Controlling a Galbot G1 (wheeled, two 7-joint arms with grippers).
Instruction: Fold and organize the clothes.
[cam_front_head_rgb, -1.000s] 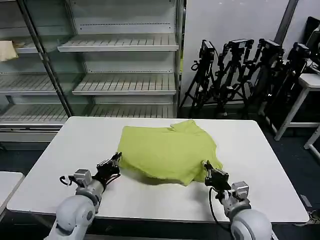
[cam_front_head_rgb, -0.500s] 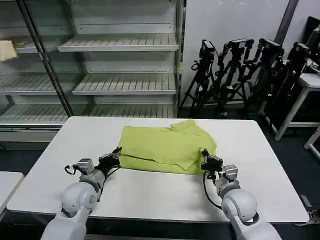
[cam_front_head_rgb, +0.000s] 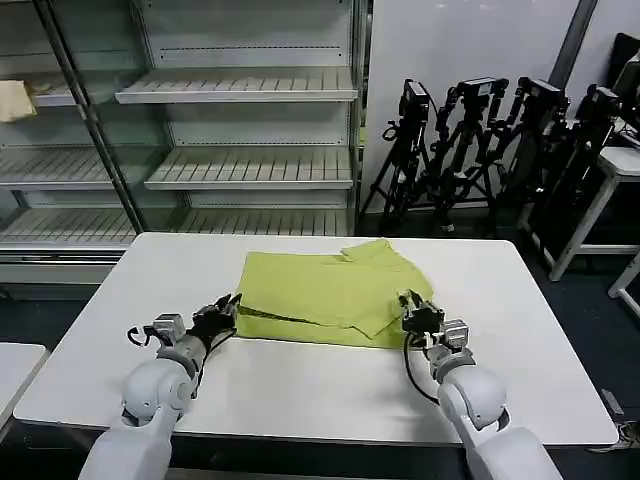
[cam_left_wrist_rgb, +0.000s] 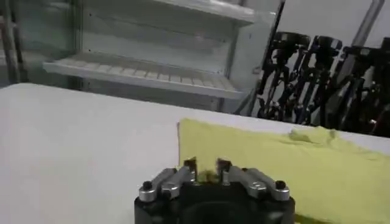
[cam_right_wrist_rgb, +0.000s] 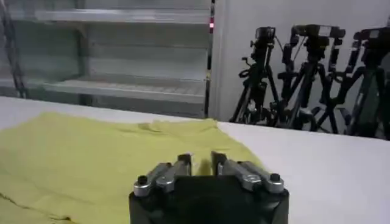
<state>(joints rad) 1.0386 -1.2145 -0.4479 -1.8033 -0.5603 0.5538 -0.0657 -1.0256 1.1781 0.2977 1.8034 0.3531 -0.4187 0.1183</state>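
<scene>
White bench (cam_front_head_rgb: 300, 390) in front of me carries the shirt (cam_front_head_rgb: 335, 297), lying folded toward the far middle. My left hand (cam_front_head_rgb: 224, 311) is at the shirt's near left edge, fingers fully open. My right hand (cam_front_head_rgb: 413, 312) is at the near right edge likewise. Shelves (cam_front_head_rgb: 240, 90) stand behind.

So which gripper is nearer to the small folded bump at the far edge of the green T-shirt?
The right gripper. It sits at the T-shirt's near right corner, closer to the bump. The left gripper is at the near left corner, farther across the fabric.
</scene>
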